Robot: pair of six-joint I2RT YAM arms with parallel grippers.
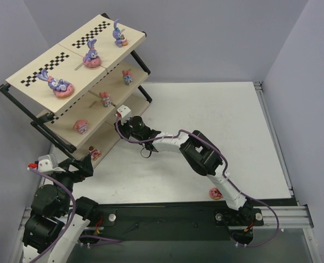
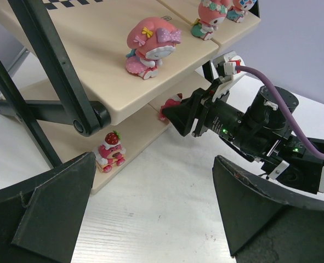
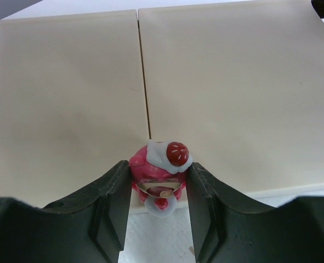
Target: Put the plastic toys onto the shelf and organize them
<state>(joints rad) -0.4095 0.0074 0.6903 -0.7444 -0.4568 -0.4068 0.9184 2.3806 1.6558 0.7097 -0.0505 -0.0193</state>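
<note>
Top external view, nearest item: one pink toy [image 1: 215,193] is lying on the table [image 1: 205,120] just beside the right arm's base, not yet shelved.

Left fingers [image 2: 52,208]: standing spread to their widest, gripping nothing, hovering over the table near the low end of the shelf [image 1: 82,79].

Bottom board: a strawberry-topped figure [image 2: 110,150] is standing upright near the front edge. Further along, the right fingers [image 3: 109,208] are holding, partly closed, a red figure [image 3: 167,156] by its two flanks at the board's front edge. Its cream-and-strawberry cap is facing the wrist camera, with the face showing below it. Whether its base is resting on the board cannot be told.

Handling, judged: small, light, hard and glossy, so probably slippery. It is squat, with its modest long axis running cap to base. It is best taken across the rounded body below the cap, as here.

Middle board: three pink figures [image 1: 104,98] are standing apart in a row.

Top board: three purple bunnies [image 1: 91,56] are sitting, two of them on pink rings. Two are sitting ears-up; the leftmost bunny [image 1: 60,86] is leaning with its ears toward the board's left end.
</note>
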